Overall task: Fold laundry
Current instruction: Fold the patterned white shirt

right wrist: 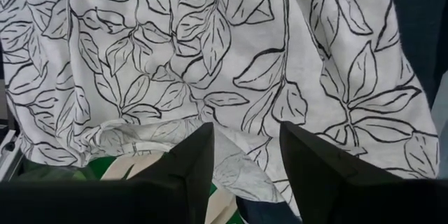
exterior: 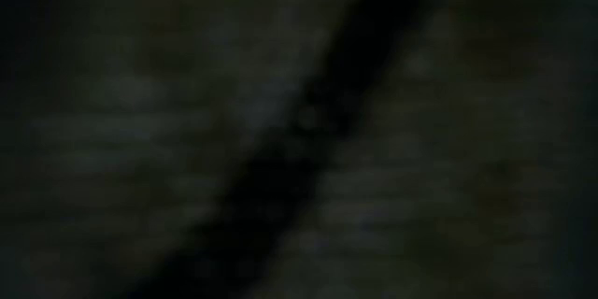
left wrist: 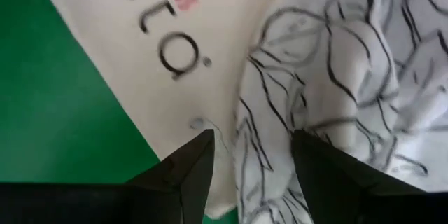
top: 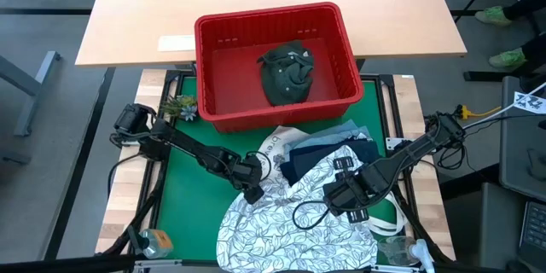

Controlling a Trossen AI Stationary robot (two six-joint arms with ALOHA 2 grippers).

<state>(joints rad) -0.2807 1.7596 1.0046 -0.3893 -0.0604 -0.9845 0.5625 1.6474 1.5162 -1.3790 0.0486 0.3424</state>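
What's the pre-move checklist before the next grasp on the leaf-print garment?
1. Left gripper jaws apart over the leaf-print garment edge, nothing held: ok.
2. Right gripper jaws apart above the same garment, nothing held: ok.
3. Garment spread flat: not ok, bunched over the tote bag and navy garment.
4. Olive garment in the red basket: ok.
5. Low view usable: not ok, dark.

Open mat on the left, clutter on the right

Bare green mat (top: 183, 200) lies open; the red basket (top: 341, 47) blocks the far side, and 1 leaf-print garment (top: 290, 222) covers the near right.
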